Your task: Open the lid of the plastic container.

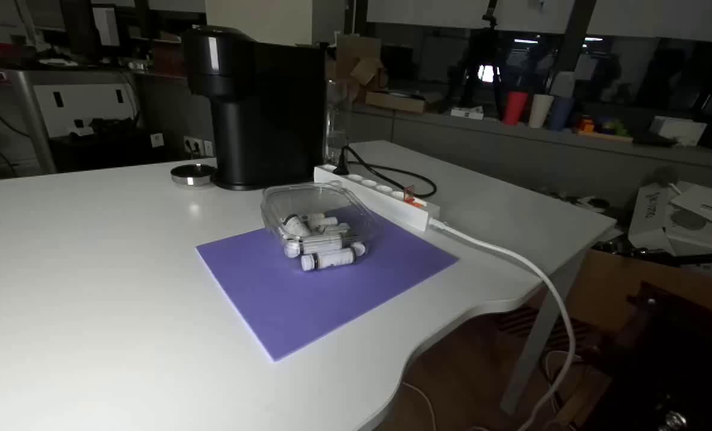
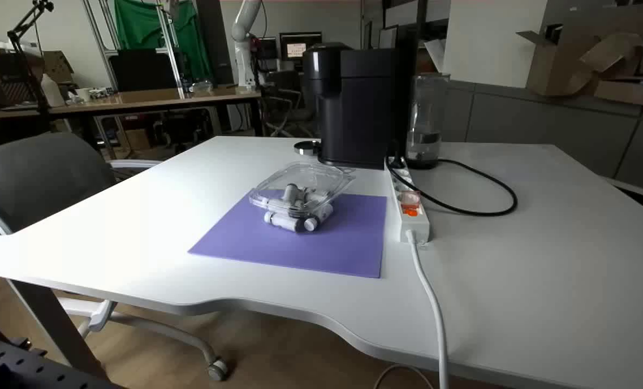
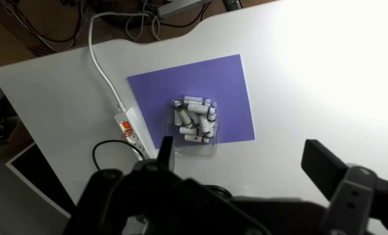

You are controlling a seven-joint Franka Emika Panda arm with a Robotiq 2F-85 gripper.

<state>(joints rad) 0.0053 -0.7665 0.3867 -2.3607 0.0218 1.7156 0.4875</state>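
My claw [image 3: 239, 147], wrist view: jaws spread wide, white table [image 1: 105, 287] below. Plastic container [image 3: 196, 150] sits on the purple mat [image 3: 194, 78]; from the wrist view its rim reaches past the mat edge facing the black machine [image 1: 284, 114]. Small white vials [image 3: 199, 108] piled there, most seen through clear plastic; I can't tell whether those toward the mat's middle are inside the container or against it. Lid: clear on clear, I can't separate it from the container. White power strip [image 2: 414, 229] lies just beside the mat, black cord [image 2: 475, 214] plugged in and looping on the side away from the mat. White cable [image 2: 435, 302] runs from the strip past a mat corner and off the table. Black machine stands beyond the mat in both exterior views; metal dish [image 1: 192, 175] and clear tank [image 2: 427, 108] also that side of the mat. Farthest: red cup [image 1: 515, 108], beige cup [image 1: 541, 111] and blue cup [image 1: 561, 114], well beyond the mat
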